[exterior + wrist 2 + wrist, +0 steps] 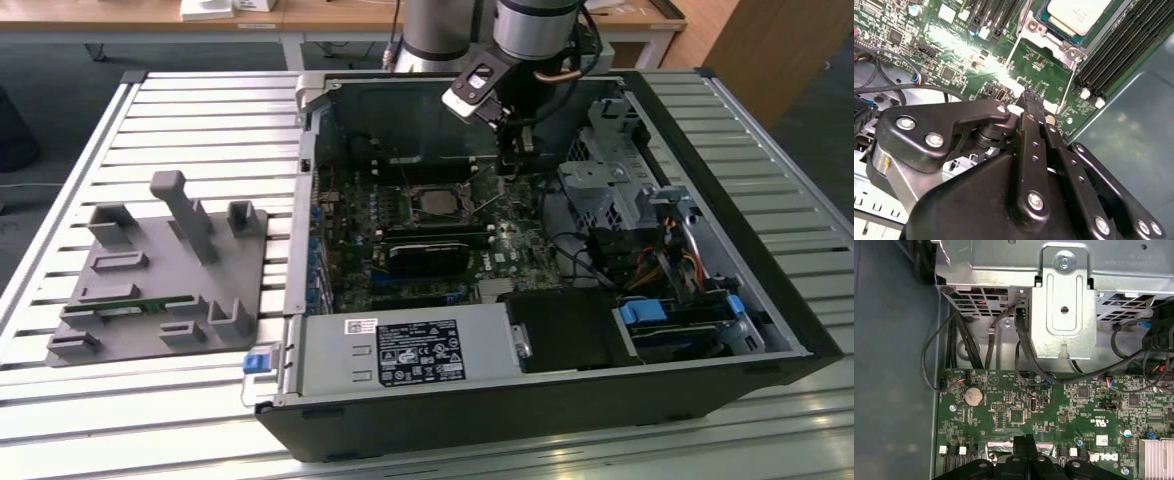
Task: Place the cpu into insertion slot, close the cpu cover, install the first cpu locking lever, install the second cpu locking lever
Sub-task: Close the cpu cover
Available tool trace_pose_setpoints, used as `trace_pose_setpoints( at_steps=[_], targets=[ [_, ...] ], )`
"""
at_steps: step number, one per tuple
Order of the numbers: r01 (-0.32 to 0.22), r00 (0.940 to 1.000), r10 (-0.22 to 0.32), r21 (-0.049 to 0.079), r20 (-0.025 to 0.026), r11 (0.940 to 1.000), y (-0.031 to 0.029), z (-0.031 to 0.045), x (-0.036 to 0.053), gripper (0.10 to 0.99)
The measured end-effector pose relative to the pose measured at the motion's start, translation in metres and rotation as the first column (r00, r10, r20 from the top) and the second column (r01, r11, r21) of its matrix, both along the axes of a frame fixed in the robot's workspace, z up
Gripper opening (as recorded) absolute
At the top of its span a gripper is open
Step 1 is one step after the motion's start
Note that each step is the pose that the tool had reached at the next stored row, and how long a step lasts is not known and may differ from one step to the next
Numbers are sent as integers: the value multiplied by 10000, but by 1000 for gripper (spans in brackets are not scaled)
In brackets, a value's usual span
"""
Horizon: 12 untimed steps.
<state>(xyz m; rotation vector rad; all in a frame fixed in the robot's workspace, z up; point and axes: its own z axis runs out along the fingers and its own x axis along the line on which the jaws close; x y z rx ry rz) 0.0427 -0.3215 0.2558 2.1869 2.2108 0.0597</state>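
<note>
— Starting at the exterior view's left, you have a grey jig (147, 290) with upright posts, lying on a slatted metal table (120, 110).

— Just right of it, your black case (561, 410) lies with its open side up. The green board (514, 255) faces upward inside it.

— Near the middle of that board you will find the slot (403, 212). The cpu (435, 206) sits in it, flat, metal top upward.

— In the second wrist view your cpu (1079, 14) shows as a pale square. The cover (1030, 31) lies as a silvery frame around its edge. Whether the cover is pressed fully down, I cannot tell.

— Two thin metal levers (1013, 50) run out from beside the cover, slanting across the board.

— Moving right in the exterior view, your arm (534, 30) reaches down into the case. The gripper (513, 170) hangs just right of the slot, close above the board.

— Its black fingers are pressed together, tip to tip. You get that in both wrist views: the gripper (1029, 96) points at the board near the levers' free ends, and the gripper (1025, 441) shows only a thin seam between its tips.

— Whether those tips pinch a lever end, I cannot tell you.

— Farther right in the exterior view stands a grey cage (607, 185). In the first wrist view the cage (1064, 300) sits beyond the board's edge, with black cables (1019, 345) trailing down from it onto the board.
</note>
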Motion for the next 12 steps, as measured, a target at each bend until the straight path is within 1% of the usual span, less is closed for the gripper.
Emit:
trace_pose_setpoints(
  at_steps=[6, 10, 12],
  targets=[
    [1, 10000, -1, -12, -2, 10000, 29, -12, 84, 106],
    [14, 10000, -14, -49, -27, 10000, 37, -15, 141, 106],
    [16, 10000, -16, -51, -30, 10000, 38, -21, 155, 106]
  ],
)
